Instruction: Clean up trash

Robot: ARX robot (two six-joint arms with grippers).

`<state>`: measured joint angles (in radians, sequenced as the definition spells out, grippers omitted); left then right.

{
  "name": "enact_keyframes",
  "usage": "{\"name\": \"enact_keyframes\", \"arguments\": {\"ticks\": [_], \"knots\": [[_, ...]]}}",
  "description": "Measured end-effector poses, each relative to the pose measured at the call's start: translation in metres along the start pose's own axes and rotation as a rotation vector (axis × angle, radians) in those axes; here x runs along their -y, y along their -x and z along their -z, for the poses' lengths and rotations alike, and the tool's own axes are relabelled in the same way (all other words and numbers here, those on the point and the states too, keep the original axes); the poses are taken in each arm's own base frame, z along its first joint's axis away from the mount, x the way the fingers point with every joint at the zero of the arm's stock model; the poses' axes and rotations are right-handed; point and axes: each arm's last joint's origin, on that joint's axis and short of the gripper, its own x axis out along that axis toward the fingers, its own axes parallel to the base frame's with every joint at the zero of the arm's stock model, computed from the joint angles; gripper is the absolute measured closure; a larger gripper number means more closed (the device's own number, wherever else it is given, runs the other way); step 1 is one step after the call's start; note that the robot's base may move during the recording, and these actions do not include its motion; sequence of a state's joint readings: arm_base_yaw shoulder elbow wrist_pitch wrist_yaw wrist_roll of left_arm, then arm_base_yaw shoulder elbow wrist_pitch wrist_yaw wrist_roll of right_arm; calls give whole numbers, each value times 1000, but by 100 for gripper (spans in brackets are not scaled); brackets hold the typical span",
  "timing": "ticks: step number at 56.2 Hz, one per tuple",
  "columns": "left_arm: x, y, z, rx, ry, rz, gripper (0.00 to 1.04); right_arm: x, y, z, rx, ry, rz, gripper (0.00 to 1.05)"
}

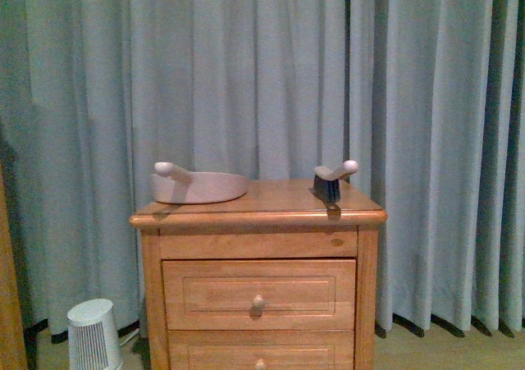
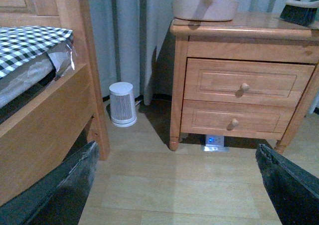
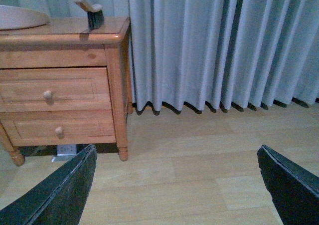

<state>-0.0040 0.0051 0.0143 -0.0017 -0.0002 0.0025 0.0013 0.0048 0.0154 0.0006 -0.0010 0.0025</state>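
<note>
No crumpled white paper wad shows in any view; the trash is out of view. A beige dustpan [image 1: 197, 186] lies on the left of the wooden nightstand [image 1: 258, 216], and a small hand brush [image 1: 332, 181] with dark bristles stands on its right. Both also show in the left wrist view, the dustpan [image 2: 204, 7] and brush [image 2: 299, 10], and in the right wrist view, the dustpan [image 3: 20, 17] and brush [image 3: 90, 11]. My left gripper [image 2: 177, 185] is open and empty above bare floor. My right gripper [image 3: 177, 185] is open and empty above bare floor. Neither arm shows in the front view.
Grey-blue curtains [image 1: 262, 75] hang behind the nightstand. A small white ribbed appliance [image 2: 122, 104] stands on the floor left of it. A wooden bed frame [image 2: 50, 115] with a checked cover [image 2: 27, 40] is at the far left. A device with a blue light [image 2: 214, 141] lies under the nightstand.
</note>
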Motion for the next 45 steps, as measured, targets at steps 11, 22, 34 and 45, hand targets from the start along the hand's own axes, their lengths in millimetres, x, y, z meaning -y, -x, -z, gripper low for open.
{"name": "enact_keyframes", "arguments": {"ticks": [11, 22, 34, 45], "knots": [[0, 0, 0, 0, 0, 0, 8, 0, 0, 0, 0, 0, 0, 7], [0, 0, 0, 0, 0, 0, 8, 0, 0, 0, 0, 0, 0, 7], [0, 0, 0, 0, 0, 0, 8, 0, 0, 0, 0, 0, 0, 7], [0, 0, 0, 0, 0, -1, 8, 0, 0, 0, 0, 0, 0, 7]]}}
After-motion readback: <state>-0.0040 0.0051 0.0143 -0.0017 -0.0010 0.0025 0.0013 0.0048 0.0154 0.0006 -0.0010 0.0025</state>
